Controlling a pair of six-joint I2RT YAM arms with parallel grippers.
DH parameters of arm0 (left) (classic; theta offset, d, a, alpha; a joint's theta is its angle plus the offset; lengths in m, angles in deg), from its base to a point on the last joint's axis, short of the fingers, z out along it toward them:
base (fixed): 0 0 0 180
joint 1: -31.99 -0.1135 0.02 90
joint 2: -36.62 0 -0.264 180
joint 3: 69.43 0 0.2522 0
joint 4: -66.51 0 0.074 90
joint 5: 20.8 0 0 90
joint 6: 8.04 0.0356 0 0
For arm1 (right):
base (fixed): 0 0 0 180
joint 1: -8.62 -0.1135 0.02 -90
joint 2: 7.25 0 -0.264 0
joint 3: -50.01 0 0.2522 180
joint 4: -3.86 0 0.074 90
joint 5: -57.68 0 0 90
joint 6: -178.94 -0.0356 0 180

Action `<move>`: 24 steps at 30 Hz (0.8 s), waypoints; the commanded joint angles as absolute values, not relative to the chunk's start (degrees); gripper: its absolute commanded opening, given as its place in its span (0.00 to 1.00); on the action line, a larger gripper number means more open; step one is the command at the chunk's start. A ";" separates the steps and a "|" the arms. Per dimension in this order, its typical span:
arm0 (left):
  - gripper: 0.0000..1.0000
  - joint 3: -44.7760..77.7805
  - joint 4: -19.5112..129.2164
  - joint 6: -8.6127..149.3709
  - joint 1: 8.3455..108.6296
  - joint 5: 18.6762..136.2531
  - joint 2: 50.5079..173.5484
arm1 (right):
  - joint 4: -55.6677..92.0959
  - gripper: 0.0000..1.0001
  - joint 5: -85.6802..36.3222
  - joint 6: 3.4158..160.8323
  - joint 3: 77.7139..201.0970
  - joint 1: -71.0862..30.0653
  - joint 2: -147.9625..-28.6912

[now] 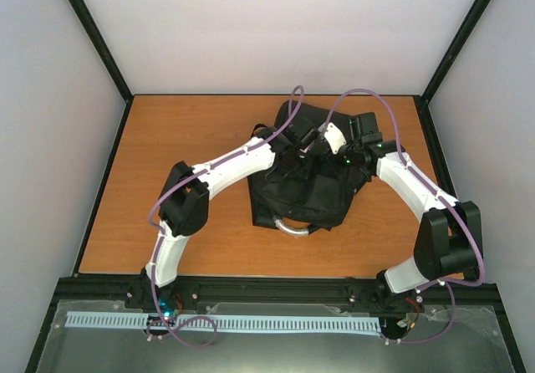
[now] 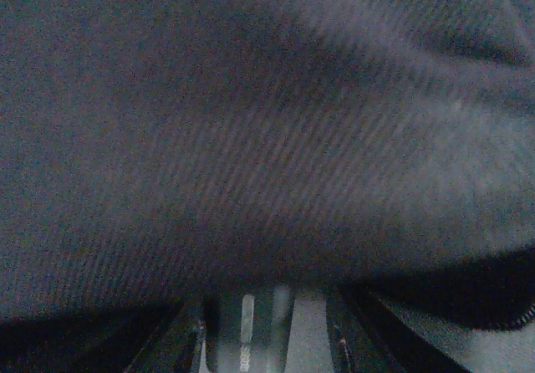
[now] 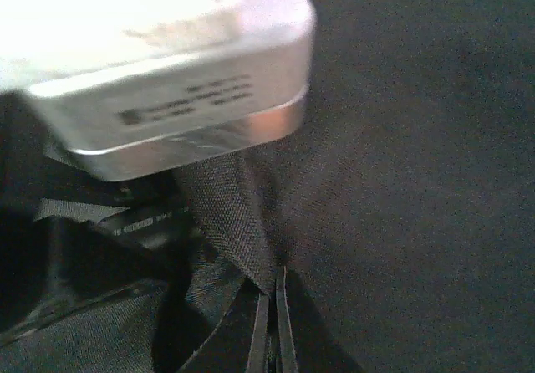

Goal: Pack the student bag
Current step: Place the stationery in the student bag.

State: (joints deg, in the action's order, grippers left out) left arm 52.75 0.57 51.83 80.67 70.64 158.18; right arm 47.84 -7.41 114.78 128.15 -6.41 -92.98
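**Both Tools Deep in the Black Bag**

The student bag [image 1: 305,197] lay flat on the orange bench [image 1: 184,139]. Its grey loop handle [image 1: 292,227] curled out from the bag's edge nearest the arm bases. Both arms bent in over the bag, the left from its left side and the right from its right. They met above the bag's far half, where black tool parts and black fabric ran together in the top view and could not be told apart.

The left tool [image 1: 290,150] sat close against the bag's cloth. Its own camera saw little but dark twill, blurred and draped across almost the whole view. Only the dim roots of two fingers [image 2: 167,344] showed below the fabric, with something pale and streaked between them (what it was could not be made out). That tool was partly open, but whether it held anything could not be told.

The right tool [image 3: 272,306] was closed, its two thin fingers pressed together. A fold of the bag's woven webbing [image 3: 230,214] narrowed down into their tips, pinched there by the look of it. Just above that fold, a white housing [image 3: 159,63] with an unreadable printed label was cut off by the frame; which arm it belonged to was unclear. Left of the fold, the bag fell into deep shadow.
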 commanded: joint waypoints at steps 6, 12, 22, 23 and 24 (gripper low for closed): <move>0.50 46.65 0.94 51.39 84.62 70.74 147.14 | 45.30 0.03 -3.90 114.63 128.52 -6.53 -92.13; 0.39 37.72 2.85 49.67 85.68 69.75 141.53 | 45.38 0.03 -3.78 114.60 128.52 -6.52 -92.04; 0.01 29.90 9.39 49.22 85.55 66.04 141.66 | 45.53 0.03 -3.68 114.47 128.62 -6.57 -91.89; 0.01 29.83 10.00 49.47 85.47 65.75 141.89 | 45.53 0.03 -3.76 114.47 128.63 -6.59 -91.88; 0.01 29.69 10.66 49.78 85.24 66.03 142.10 | 45.52 0.03 -3.80 114.51 128.55 -6.51 -91.88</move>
State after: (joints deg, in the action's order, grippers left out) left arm 29.70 5.81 49.18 85.68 68.25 141.50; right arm 47.81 -7.24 114.78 128.15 -6.41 -92.98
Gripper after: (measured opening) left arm 0.020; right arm 0.035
